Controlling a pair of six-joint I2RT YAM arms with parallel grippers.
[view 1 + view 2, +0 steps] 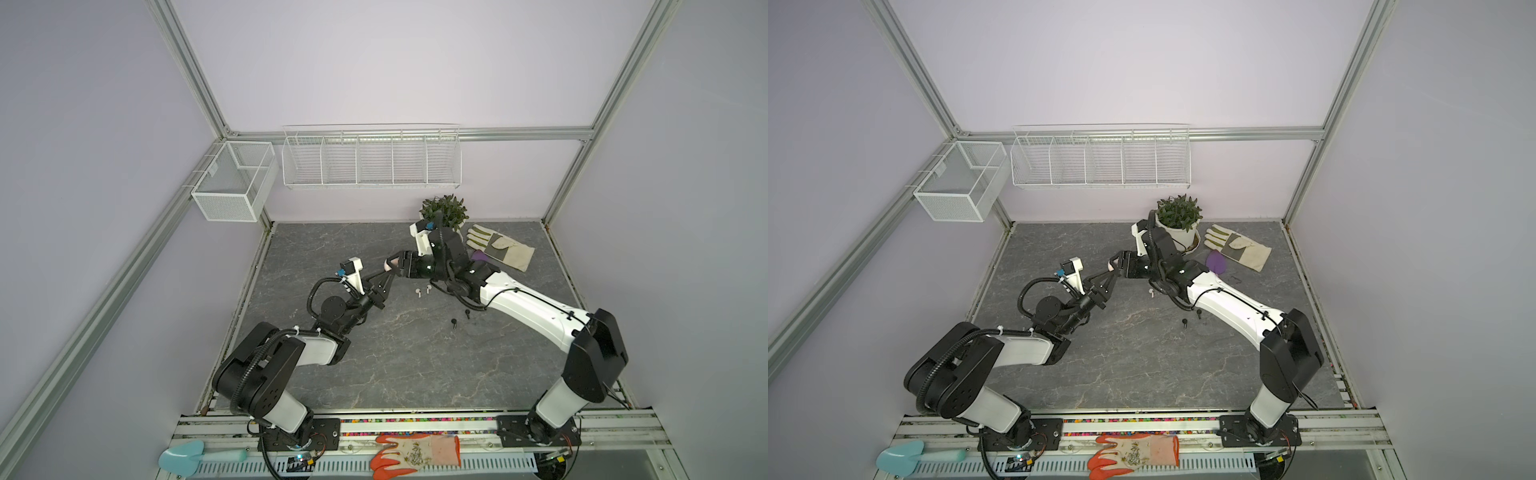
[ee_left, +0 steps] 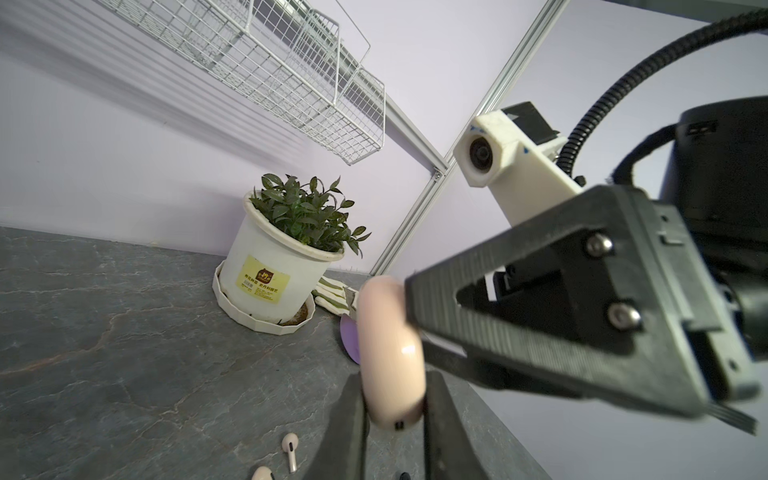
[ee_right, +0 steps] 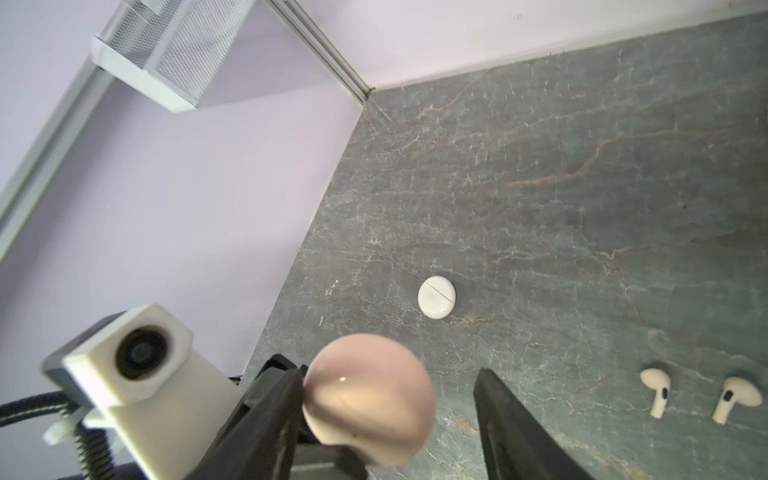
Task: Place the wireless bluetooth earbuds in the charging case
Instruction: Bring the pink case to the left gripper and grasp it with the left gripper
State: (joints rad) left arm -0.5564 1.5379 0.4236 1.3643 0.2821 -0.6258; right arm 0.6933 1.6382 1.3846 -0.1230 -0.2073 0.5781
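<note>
The left pincer [image 2: 394, 386] clamped the pink charging case [image 3: 370, 399] above the worktop [image 1: 332, 257]; the right pincer [image 3: 390, 372] gaped around it (one finger touching). Whitish earbuds [image 3: 657, 392] lay nearby, black earbuds [image 1: 454, 323] beside the right arm [image 1: 523, 309].

Asker: Where is it open?

Me: From my left claw [image 1: 390, 270], eleven to twelve o'clock the table [image 1: 332, 245] is free, and six o'clock too.

Asker: And blocked?

Me: A white case [image 3: 436, 297] lies at ten. The pot [image 1: 1179, 232] stands at one, the glove [image 1: 505, 249] at three beyond my right arm [image 1: 528, 309]. The white buds [image 1: 418, 292] lie close at four, the black buds [image 1: 454, 323] farther that way. My left arm [image 1: 316, 347] fills seven.
</note>
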